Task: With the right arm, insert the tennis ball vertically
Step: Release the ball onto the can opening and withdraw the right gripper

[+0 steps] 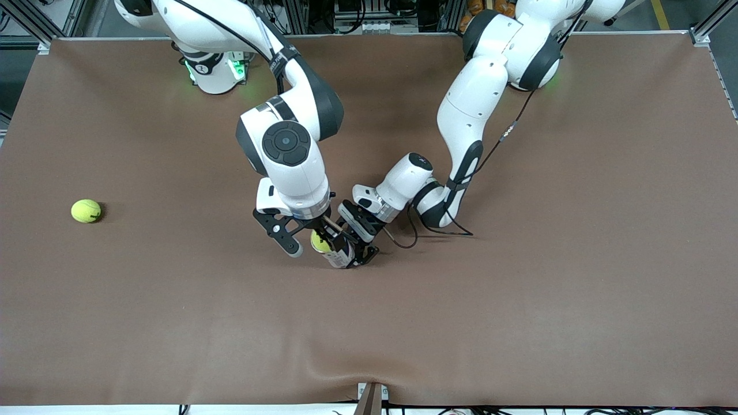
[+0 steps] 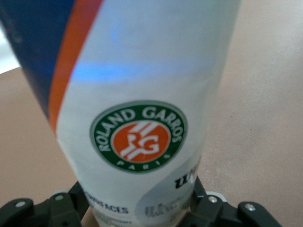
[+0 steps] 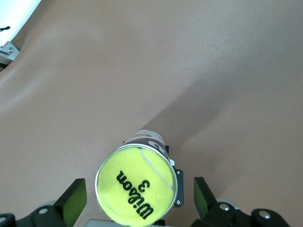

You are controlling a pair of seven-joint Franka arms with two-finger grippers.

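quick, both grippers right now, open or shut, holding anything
Left gripper: shut on the can, holding it upright.
Right gripper: open over the can, fingers clear of the ball sitting in its mouth.

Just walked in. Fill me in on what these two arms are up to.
They are loading a tennis ball can. The left gripper holds the upright can steady on the table. The right gripper hangs directly over it with its fingers spread open, and a tennis ball sits in the can's mouth, apparently just let go. A second ball lies loose on the table, toward the right arm's end.
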